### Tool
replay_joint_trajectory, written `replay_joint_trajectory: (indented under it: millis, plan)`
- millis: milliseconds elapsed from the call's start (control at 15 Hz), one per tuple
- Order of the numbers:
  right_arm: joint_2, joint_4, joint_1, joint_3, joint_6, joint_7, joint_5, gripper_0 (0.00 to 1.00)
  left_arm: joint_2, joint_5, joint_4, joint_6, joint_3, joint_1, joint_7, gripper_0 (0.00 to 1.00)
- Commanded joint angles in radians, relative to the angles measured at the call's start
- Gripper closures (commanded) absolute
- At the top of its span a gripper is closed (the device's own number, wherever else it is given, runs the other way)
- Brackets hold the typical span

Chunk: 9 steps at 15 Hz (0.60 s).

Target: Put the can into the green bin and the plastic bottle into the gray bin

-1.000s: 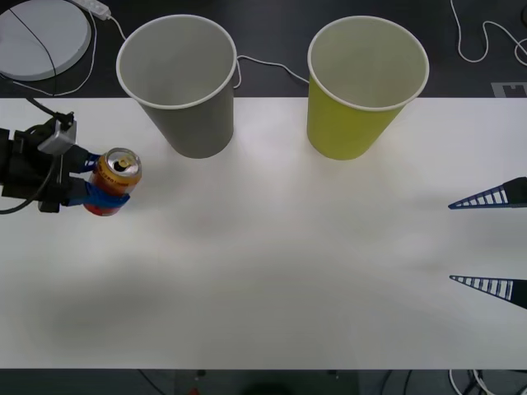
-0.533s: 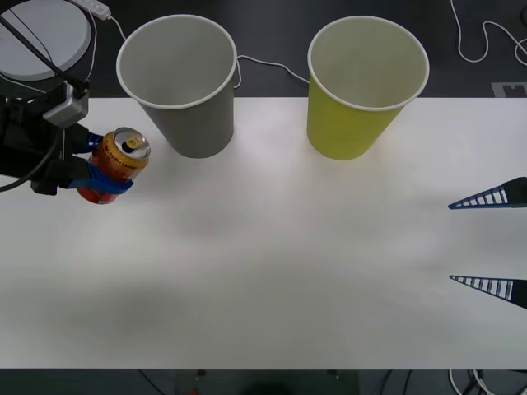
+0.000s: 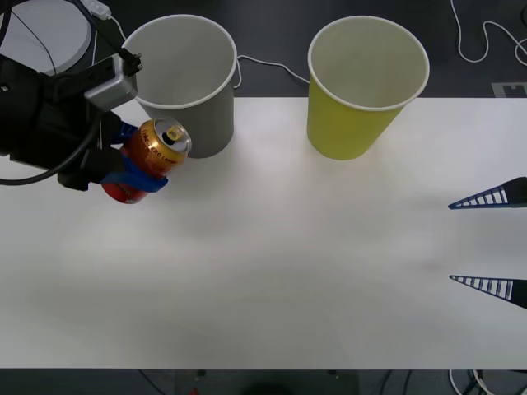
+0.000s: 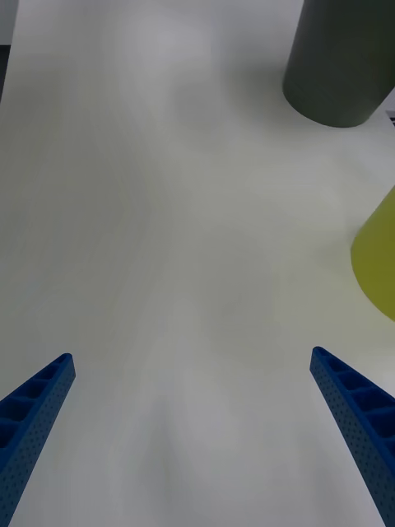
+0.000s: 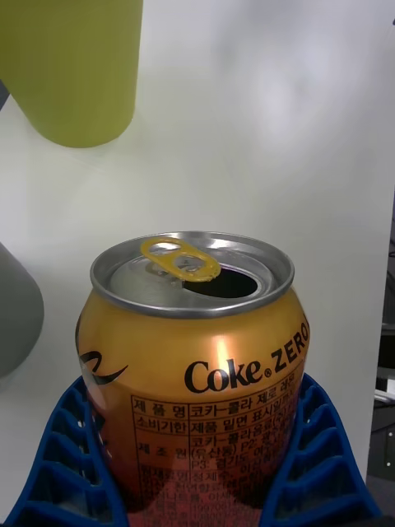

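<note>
Can (image 3: 153, 151) gripped tight by left gripper (image 3: 132, 156) beside gray bin (image 3: 183, 82)
Both bins, green bin (image 3: 362, 90) included, were seen empty; right gripper (image 3: 489, 240) was held spread wide, empty

One can (image 3: 153, 158) is counted, clasped in the left tool (image 3: 136, 160). Two bins are counted beyond that tool on the surface (image 3: 280, 263): one gray bin (image 3: 181, 82) and one green bin (image 3: 366, 86). Two tools are counted in all, the right tool (image 3: 492, 241) being spread apart.
</note>
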Motion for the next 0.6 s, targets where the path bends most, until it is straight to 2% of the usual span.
replay_joint_trajectory:
  millis: [67, 200, 400, 600]
  plan:
    - [0.000, 0.000, 0.000, 0.000, 0.000, 0.000, 0.000, 0.00, -0.002, -0.004, 0.040, -0.001, -0.131, -0.191, 0.126, 0.99]
    - [0.000, 0.000, 0.000, 0.000, 0.000, 0.000, 0.000, 0.00, -0.016, -0.008, 0.084, 0.002, -0.235, -0.341, 0.214, 0.99]
    - [0.000, 0.000, 0.000, 0.000, 0.000, 0.000, 0.000, 0.00, -0.089, -0.026, 0.184, 0.010, -0.341, -0.516, 0.315, 0.99]
    - [0.000, 0.000, 0.000, 0.000, 0.000, 0.000, 0.000, 0.00, -0.163, -0.047, 0.313, 0.060, -0.470, -0.675, 0.332, 0.99]
